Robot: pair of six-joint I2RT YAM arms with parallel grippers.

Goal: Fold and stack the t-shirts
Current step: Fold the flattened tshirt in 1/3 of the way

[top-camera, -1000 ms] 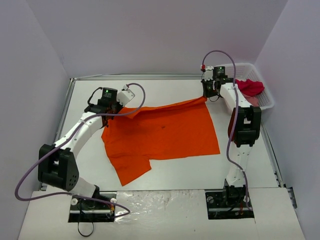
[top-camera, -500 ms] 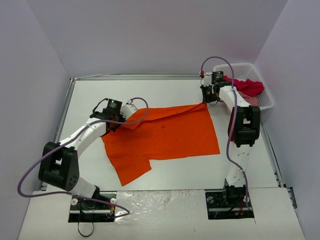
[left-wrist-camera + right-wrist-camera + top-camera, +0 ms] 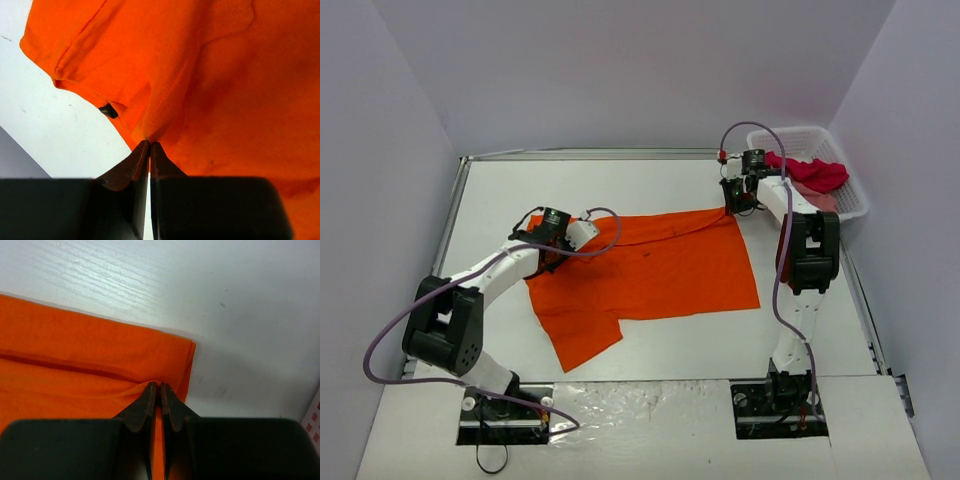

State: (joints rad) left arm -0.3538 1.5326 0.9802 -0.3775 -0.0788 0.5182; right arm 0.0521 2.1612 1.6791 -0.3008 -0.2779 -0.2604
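The bright orange t-shirt (image 3: 660, 265) lies spread on the white table, one sleeve pointing toward the near left. My left gripper (image 3: 556, 240) is shut on a fold of its far left part; in the left wrist view the tips (image 3: 149, 144) pinch the orange cloth (image 3: 225, 75) beside a small black tag (image 3: 107, 110). My right gripper (image 3: 732, 203) is shut on the shirt's far right corner; the right wrist view has the tips (image 3: 160, 385) clamping the hem (image 3: 75, 360) low over the table. A crimson red t-shirt (image 3: 817, 173) and a dusty pink one (image 3: 826, 201) sit in the basket.
The white lattice basket (image 3: 855, 195) stands at the far right, just behind the right arm. Grey walls close in the table on three sides. A metal rail (image 3: 452, 215) runs along the left edge.
The left gripper has moved toward the near right and down with its fold of the shirt. The right gripper has shifted slightly, and the shirt's far edge now lies lower and flatter.
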